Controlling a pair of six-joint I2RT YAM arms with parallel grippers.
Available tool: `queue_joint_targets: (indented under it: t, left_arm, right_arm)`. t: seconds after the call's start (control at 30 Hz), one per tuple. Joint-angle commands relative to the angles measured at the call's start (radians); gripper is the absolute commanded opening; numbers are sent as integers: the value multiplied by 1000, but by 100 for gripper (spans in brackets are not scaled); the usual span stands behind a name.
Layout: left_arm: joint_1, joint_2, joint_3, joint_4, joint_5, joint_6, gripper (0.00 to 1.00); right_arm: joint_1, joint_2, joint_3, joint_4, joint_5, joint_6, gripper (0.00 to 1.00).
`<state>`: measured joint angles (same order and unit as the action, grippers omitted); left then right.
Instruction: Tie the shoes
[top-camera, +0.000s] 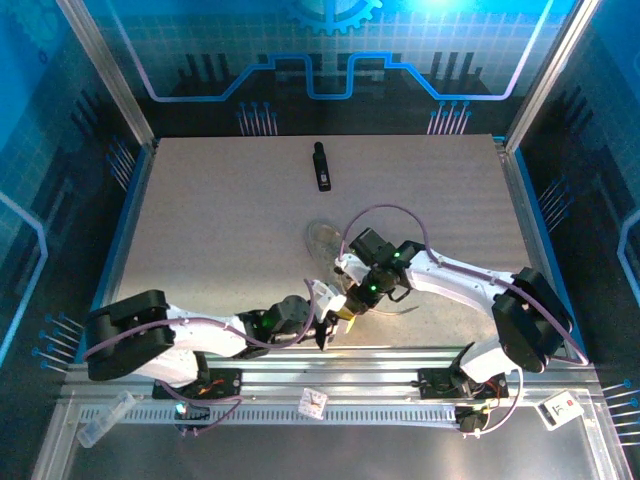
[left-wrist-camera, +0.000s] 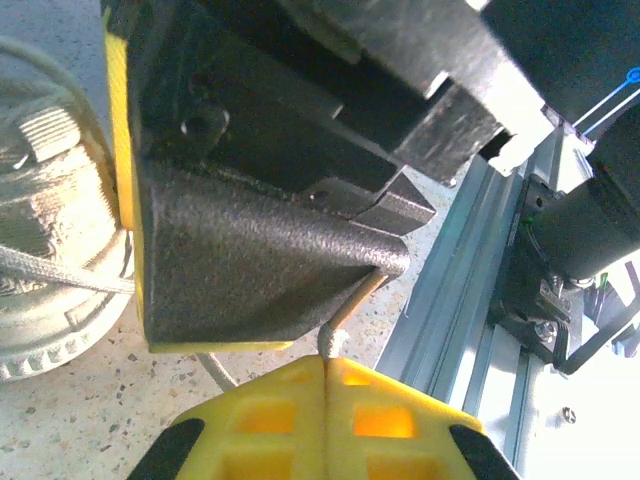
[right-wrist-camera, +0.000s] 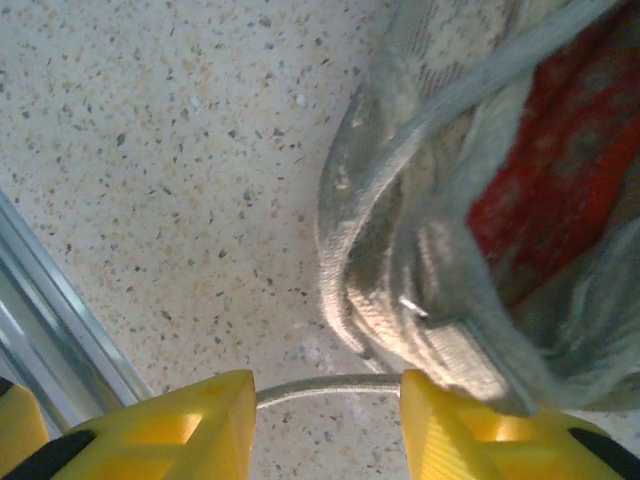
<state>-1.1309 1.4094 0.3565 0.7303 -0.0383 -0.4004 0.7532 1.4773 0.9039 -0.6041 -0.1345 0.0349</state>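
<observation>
— Blue light is washing over the speckled bench. The left pincer is clenching on a lace tip. The right pincer is gaping, a strand lying across its gap.

— And the sneaker is sitting mid-bench, just beyond both. One hard tug, I'm guessing, and that lace tip is slipping out or the sneaker is dragging, while the open one is catching nothing.

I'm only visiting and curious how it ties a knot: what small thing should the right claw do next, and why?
Probably close the right gripper. Its yellow fingers stand open with a lace running straight across the gap between them, beside the sneaker, while the left gripper is shut on a lace end. Closing would likely secure that strand for pulling.
</observation>
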Motion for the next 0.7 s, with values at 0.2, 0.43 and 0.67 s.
queue_joint_targets:
  t: [0.2,0.43,0.67]
  left_arm:
    - [-5,52,-50,162,-43,-87,0]
    - [2,60,-81,207,-55,-101,0]
    - [10,62,-108,234,-76,-112,0]
  right_arm:
    - [61,45,6,56,128,91,42]
    - [106,122,36,78,239,183,41]
    - [136,206,39,128,331,271,35]
